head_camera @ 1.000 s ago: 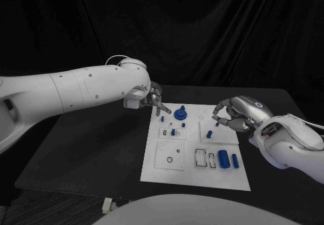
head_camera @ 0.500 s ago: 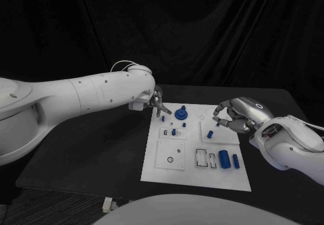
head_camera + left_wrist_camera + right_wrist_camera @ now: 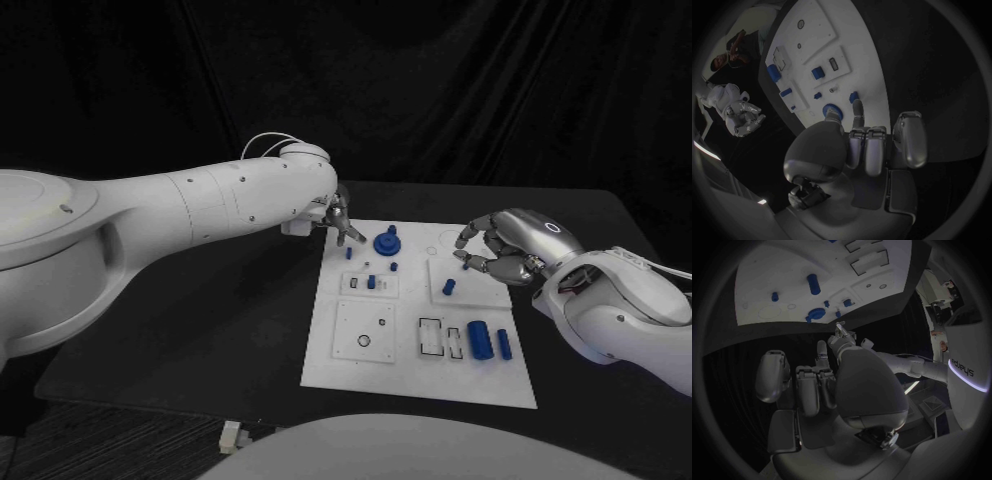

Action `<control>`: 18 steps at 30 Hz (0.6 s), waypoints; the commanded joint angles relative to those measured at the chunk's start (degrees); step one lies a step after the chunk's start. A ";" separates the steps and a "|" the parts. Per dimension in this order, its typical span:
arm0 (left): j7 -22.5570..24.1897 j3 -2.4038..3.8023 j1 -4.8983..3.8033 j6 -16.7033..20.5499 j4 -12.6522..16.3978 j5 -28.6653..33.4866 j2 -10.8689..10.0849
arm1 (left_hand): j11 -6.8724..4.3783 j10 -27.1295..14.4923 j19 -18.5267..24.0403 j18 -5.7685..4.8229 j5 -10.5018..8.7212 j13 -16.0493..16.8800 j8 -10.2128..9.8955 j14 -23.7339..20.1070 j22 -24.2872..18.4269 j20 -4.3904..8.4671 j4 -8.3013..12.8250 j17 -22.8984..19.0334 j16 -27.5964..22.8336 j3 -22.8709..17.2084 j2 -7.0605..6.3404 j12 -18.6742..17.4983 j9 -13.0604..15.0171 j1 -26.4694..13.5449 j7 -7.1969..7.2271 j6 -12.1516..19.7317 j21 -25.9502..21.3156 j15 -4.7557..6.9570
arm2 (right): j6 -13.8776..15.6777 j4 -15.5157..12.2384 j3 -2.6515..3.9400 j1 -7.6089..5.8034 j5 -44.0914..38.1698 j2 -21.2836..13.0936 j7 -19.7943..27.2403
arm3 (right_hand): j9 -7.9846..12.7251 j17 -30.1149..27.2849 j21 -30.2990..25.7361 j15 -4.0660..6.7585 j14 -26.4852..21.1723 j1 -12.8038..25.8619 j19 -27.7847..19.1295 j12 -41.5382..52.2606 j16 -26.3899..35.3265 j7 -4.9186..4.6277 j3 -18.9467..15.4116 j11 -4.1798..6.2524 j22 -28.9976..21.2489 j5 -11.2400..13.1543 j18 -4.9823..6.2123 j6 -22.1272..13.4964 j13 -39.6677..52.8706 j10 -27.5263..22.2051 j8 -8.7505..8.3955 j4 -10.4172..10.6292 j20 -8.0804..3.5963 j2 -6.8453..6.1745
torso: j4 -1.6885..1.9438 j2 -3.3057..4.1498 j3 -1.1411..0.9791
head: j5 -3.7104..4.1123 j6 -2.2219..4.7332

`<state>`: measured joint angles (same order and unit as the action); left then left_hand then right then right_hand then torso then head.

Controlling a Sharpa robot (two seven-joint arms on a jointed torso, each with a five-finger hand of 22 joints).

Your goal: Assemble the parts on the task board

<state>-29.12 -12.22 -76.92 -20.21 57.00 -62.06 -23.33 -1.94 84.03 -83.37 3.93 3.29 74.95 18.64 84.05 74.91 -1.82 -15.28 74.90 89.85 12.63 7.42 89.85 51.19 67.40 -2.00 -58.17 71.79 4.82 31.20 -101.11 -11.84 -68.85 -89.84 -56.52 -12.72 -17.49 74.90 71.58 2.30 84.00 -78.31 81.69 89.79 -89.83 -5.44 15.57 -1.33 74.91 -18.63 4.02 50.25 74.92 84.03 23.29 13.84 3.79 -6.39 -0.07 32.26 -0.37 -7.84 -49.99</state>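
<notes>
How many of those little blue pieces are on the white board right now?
About 8: the big round knob, pegs at, and two cylinders at the task board's near end. The hands may hide more.

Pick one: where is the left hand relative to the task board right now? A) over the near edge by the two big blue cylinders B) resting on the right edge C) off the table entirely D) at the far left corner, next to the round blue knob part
D: the left hand sits at the far left corner of the task board, fingers pointing down close beside the round blue knob part.
</notes>
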 commanded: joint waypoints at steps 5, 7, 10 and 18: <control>1.81 0.06 0.86 0.20 -1.36 -1.83 1.22 | -0.39 5.97 0.19 -0.34 1.08 15.05 0.98 5.95 10.36 0.38 0.71 15.10 0.15 -1.24 -0.17 0.15 1.67 1.84 0.17 1.09 0.06 0.25 | -0.56 0.15 0.03 0.30 -0.45 0.13 -0.39 | -0.07 15.10 -0.11 0.29 6.00 -0.44 0.20 0.21 -0.17 0.06 0.35 0.35 9.65 -0.31 0.08 0.13 15.08 5.97 0.27 0.15 -0.02 0.30 | -0.05 0.01 -0.01 | -0.05 -0.01; 1.86 0.06 1.05 0.24 -1.80 -1.91 1.51 | -0.41 5.97 0.18 -0.34 0.77 15.05 1.28 5.95 10.37 0.40 1.08 15.10 0.15 -1.84 -0.05 0.15 2.21 2.44 0.20 1.35 0.10 0.26 | -0.57 0.15 0.03 0.35 -0.45 0.15 -0.38 | -0.07 15.10 -0.11 0.29 6.00 -0.44 0.20 0.21 -0.17 0.06 0.35 0.35 9.65 -0.31 0.08 0.13 15.08 5.97 0.27 0.15 -0.02 0.30 | -0.06 0.03 -0.01 | -0.07 -0.01; 1.90 0.06 1.22 0.33 -2.32 -1.97 1.76 | -0.44 5.97 0.20 -0.34 0.88 15.05 1.47 5.95 10.35 0.40 1.29 15.10 0.15 -2.18 -0.04 0.15 2.54 2.75 0.22 1.44 0.06 0.28 | -0.56 0.11 0.03 0.39 -0.45 0.15 -0.36 | -0.07 15.10 -0.11 0.29 6.00 -0.44 0.20 0.21 -0.17 0.06 0.35 0.35 9.65 -0.31 0.08 0.13 15.08 5.97 0.27 0.15 -0.02 0.30 | -0.07 0.00 -0.02 | 0.02 -0.01; 2.06 0.06 1.53 0.47 -3.37 -2.04 2.16 | -0.44 5.97 0.26 -0.31 0.92 15.05 1.55 5.95 10.32 0.41 1.35 15.10 0.15 -2.27 -0.04 0.15 2.65 2.82 0.23 1.43 -0.08 0.28 | -0.58 0.21 0.03 0.48 -0.45 0.18 -0.40 | -0.08 15.10 -0.21 0.29 6.00 -0.48 0.16 0.21 -0.17 0.07 0.37 0.36 9.63 -0.36 0.10 0.14 15.08 5.97 0.28 0.15 -0.03 0.32 | -0.05 0.06 0.00 | -0.04 -0.01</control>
<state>-28.12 -12.21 -75.54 -20.10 53.70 -63.84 -21.37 -1.91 84.01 -83.16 3.94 4.15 75.07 19.97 84.05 74.91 -1.62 -13.91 74.90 89.85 10.62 7.52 90.05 53.77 69.62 -1.64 -57.11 71.78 4.82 30.82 -100.91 -11.84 -68.52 -89.86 -56.35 -12.75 -17.48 74.90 71.57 2.30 84.00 -78.55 81.69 89.79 -89.83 -5.44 15.73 -1.33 74.94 -18.62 4.02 50.25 74.91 84.03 23.29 14.00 3.79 -6.15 -0.13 32.27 -0.38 -7.81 -49.99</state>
